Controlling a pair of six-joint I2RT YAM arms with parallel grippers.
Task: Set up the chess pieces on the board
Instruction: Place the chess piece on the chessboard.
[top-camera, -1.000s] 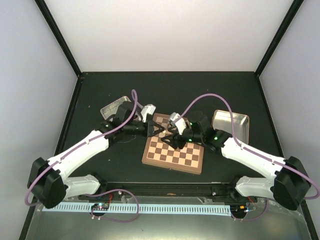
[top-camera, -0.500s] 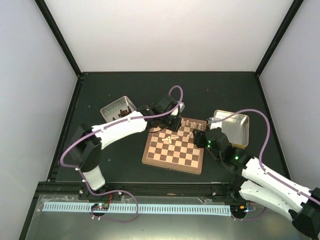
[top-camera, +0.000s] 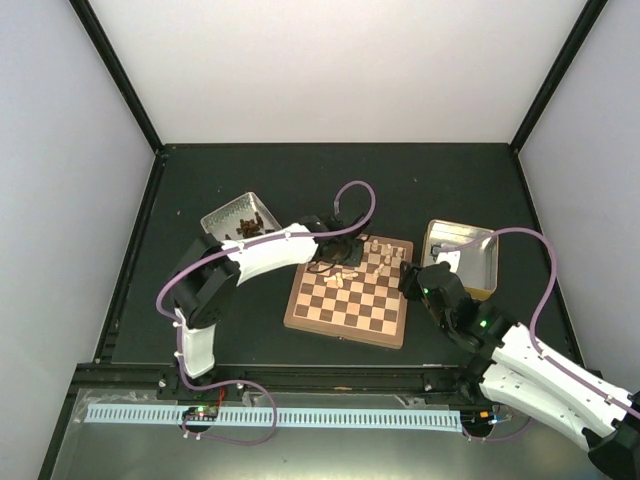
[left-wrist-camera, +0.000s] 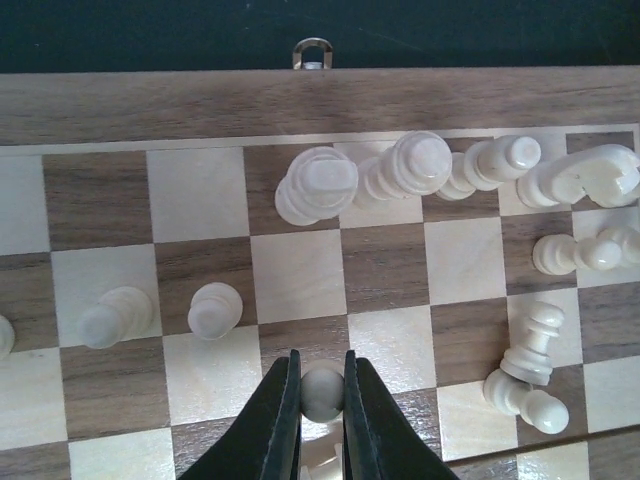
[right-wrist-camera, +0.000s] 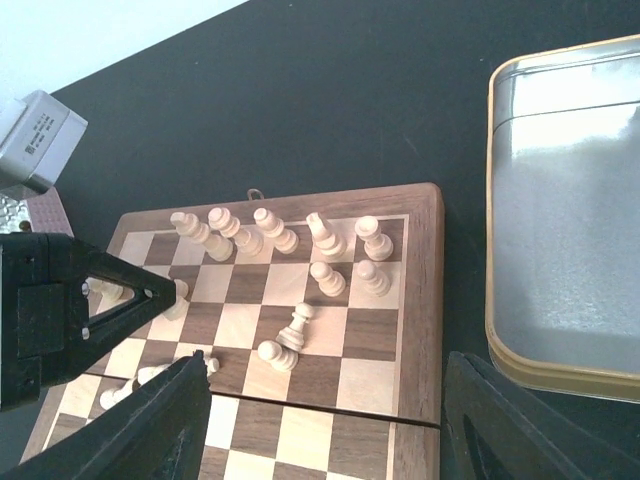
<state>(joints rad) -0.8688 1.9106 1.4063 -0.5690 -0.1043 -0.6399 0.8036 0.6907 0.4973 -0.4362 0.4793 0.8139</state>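
1. The left gripper is pinching the round head of one pale pawn tightly between both fingers, over the far half of the board. Whether the pawn's foot is touching the square under it is not showing.
2. The left tin is sitting toward the left edge, near the board's far-left corner, and is holding a few dark pieces.
3. The board is lying at the middle of the worktop, slightly skewed to its edges.
4. The pieces are crowding the rows closest to the far edge. A line of them is standing along the far rim and more are standing one row nearer. Two are lying tipped over and touching each other toward the right side.
5. The right gripper is hovering by the board's right rim, with its fingers spread wide apart and gripping nothing.
6. The right tin is sitting just beside the board's right rim, toward the right edge.
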